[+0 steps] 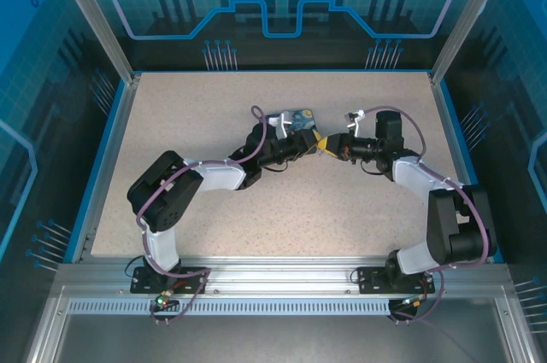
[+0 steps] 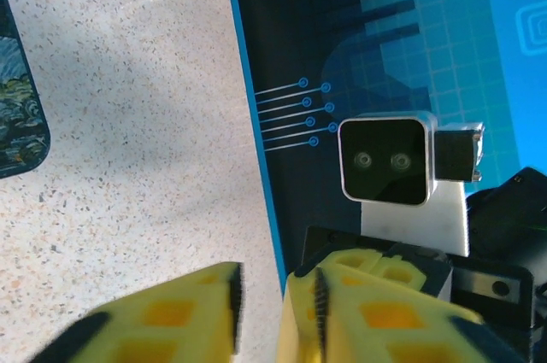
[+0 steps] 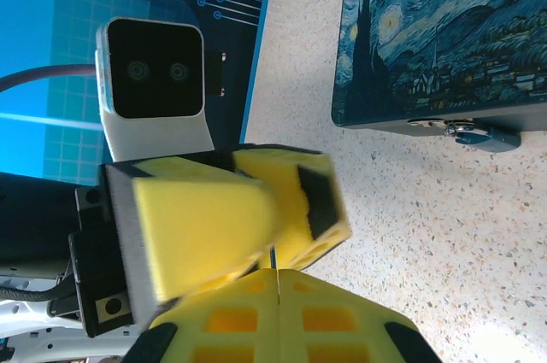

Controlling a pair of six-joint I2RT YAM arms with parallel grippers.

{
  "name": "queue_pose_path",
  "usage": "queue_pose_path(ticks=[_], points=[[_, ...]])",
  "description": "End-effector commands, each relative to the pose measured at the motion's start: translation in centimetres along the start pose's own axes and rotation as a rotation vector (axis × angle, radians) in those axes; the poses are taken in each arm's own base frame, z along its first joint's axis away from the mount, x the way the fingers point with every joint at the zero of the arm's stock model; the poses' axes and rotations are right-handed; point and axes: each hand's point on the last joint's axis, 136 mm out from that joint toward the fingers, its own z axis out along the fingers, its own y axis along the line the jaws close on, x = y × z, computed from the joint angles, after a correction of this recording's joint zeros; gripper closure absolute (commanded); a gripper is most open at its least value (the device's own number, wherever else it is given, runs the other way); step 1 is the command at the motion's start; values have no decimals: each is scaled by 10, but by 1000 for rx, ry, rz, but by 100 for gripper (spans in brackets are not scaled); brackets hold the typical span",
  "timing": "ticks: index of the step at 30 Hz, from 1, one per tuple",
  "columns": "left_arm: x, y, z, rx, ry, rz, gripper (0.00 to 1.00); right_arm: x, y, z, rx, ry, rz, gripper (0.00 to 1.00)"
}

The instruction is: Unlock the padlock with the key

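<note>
Currently the right claw (image 3: 275, 295) is clenched and the left claw (image 2: 262, 295) parted, tip to tip over the centre of the table (image 1: 171, 141), probably to pass the key. The padlock (image 3: 483, 136) hangs on the box (image 3: 444, 30) latch, on the near side.

The right gripper (image 3: 278, 284) sits at the bottom edge, its two yellow fingers (image 3: 342, 320) pressed flat together with a hairline seam between them. Just above, nearly touching its tips, the left gripper (image 3: 295, 202) points toward it, yellow fingers with black pads, on a black mount. Above that is a white camera housing (image 3: 156, 68) with a dark face and two lenses. On the speckled beige table (image 3: 410, 235), well apart at the upper right, lies a Starry Night-printed box (image 3: 436, 30). A small silvery clasp (image 3: 466, 131) hangs at its lower edge, too small to read further. A blue gridded wall (image 3: 51, 47) stands on the left.
</note>
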Motion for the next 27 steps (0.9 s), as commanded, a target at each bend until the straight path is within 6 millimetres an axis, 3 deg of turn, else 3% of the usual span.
queue_pose_path(ticks=[1,4,12,22,27], points=[[-16,-21,-10,36,-30,25,52,6,4,-5,-16,11,-14,100],[-24,-24,-20,31,-30,30,44,5,4,-6,-19,13,-12,100],[-18,-23,-25,1,86,35,44,1,10,-5,-38,10,-1,100],[-7,-18,-14,17,168,3,64,-3,14,3,-59,6,8,100],[-5,-16,-12,12,177,-3,66,-4,15,5,-61,6,8,100]])
